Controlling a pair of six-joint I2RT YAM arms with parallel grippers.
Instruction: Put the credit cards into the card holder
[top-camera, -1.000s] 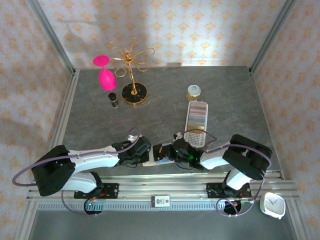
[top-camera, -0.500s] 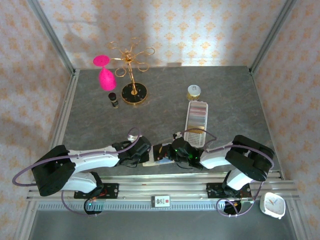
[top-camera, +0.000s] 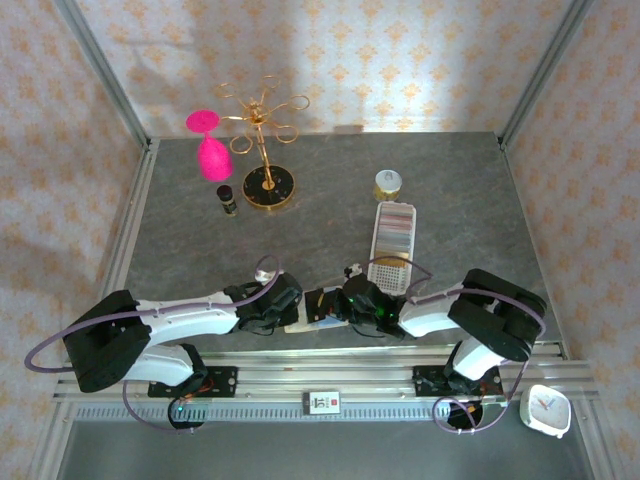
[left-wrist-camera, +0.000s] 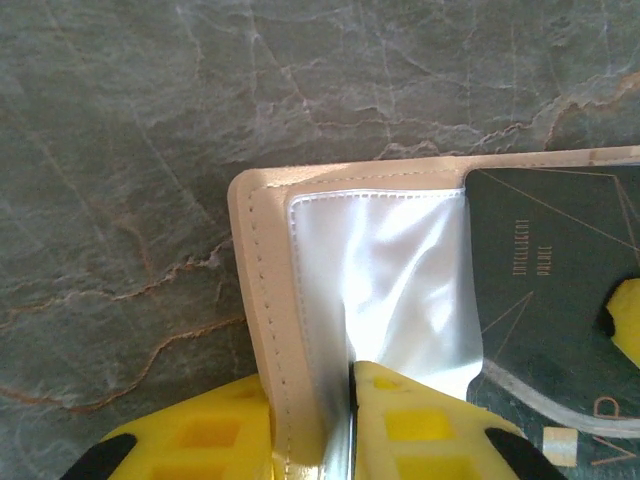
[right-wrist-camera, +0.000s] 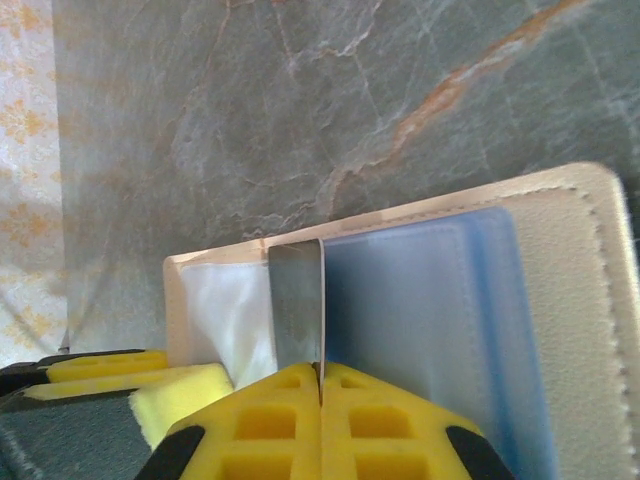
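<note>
Low in the middle of the overhead picture, between the two wrists, the card holder lies opened on the grey table. Over the last second almost nothing there has shifted. The holder sits where it sat, and the right claw has stayed where it was, close to the left claw. That reads as a steady hold rather than a fresh reach. The task therefore looks to be partway through slipping one credit card in, with the card not yet seated. At the bottom centre of the right wrist picture, the right claw's yellow fingers are pressed together and clenched on that card. It is seen edge-on as a thin grey sliver standing over the holder, between the glossy clear window on its left and a blue pocket on its right. At the right of the left wrist picture the same card shows its dark face, its left edge meeting the mouth of the window. Whether it has gone under the plastic cannot be told. Along the bottom of that picture the left claw is only narrowly parted, its fingers astride the holder's stitched beige edge, grasping it and seemingly pinning it down.
</note>
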